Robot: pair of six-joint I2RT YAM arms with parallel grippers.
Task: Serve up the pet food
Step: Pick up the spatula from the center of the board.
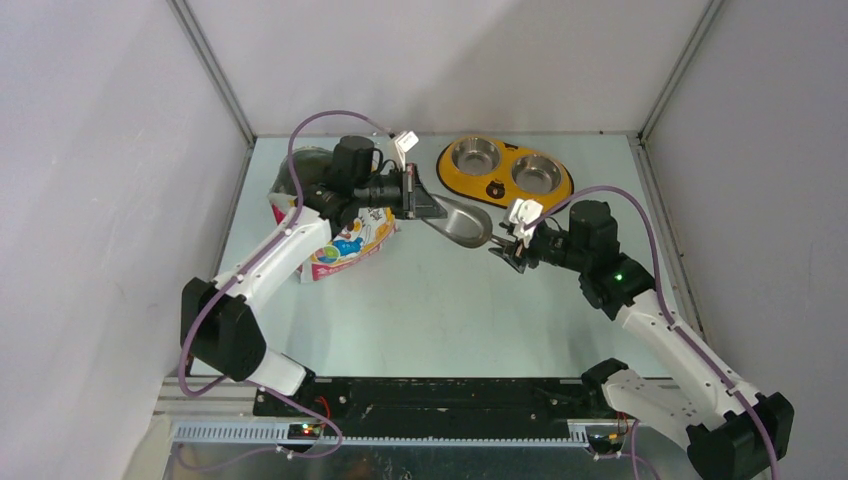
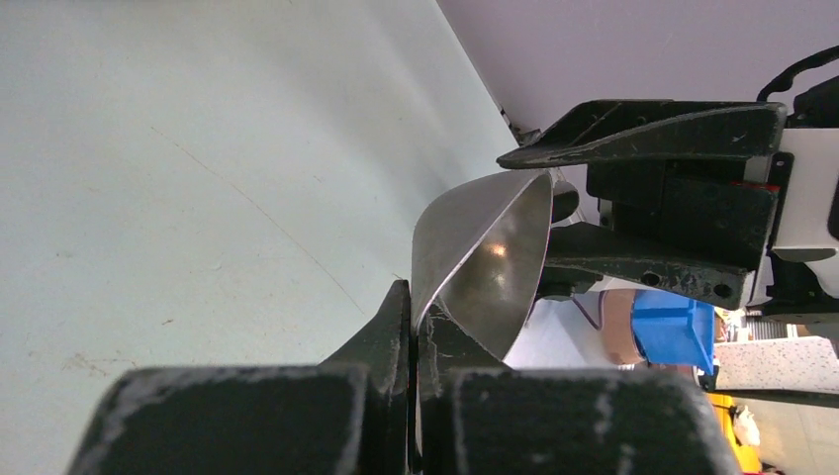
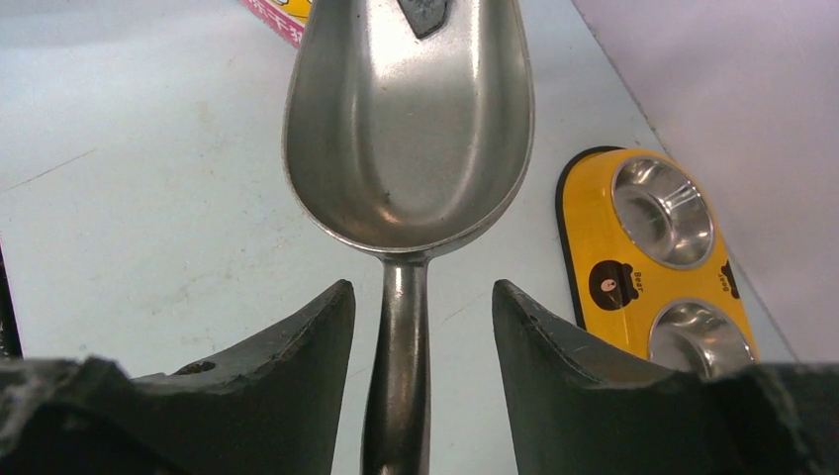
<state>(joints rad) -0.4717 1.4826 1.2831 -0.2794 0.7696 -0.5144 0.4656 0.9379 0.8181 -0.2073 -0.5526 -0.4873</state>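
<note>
**Steel scoop point(image 1: 465, 222) caught between two grippers, and empty**

From where I stand, the risk is the handover. At about ten o'clock on the table the glossy cat-printed bag point(image 1: 345, 245) sits partly hidden under the left arm. A careless swing of that arm could, I think, knock or drag it. Just right of it, toward the centre, the left gripper point(image 1: 415, 200) is pinched shut on the thin front lip of the scoop's bowl, a small hold on smooth metal. At the scoop's four o'clock end the right gripper point(image 1: 503, 250) straddles the handle point(image 3: 396, 376). Its jaws stand apart with a gap on each side and grip nothing. If the left lets go before the right closes, the scoop falls away. If the right closes off-centre, it may twist the scoop out of that lip hold.

Containers, in the same order. The bag's inside is hidden, and I see no pet food anywhere; I take it the kibble is in the bag. The scoop's bowl is bare. At one o'clock the yellow feeder point(image 1: 505, 165) lies flat, and its left bowl point(image 1: 474, 155) and right bowl point(image 1: 537, 174) are both shiny and empty.
</note>
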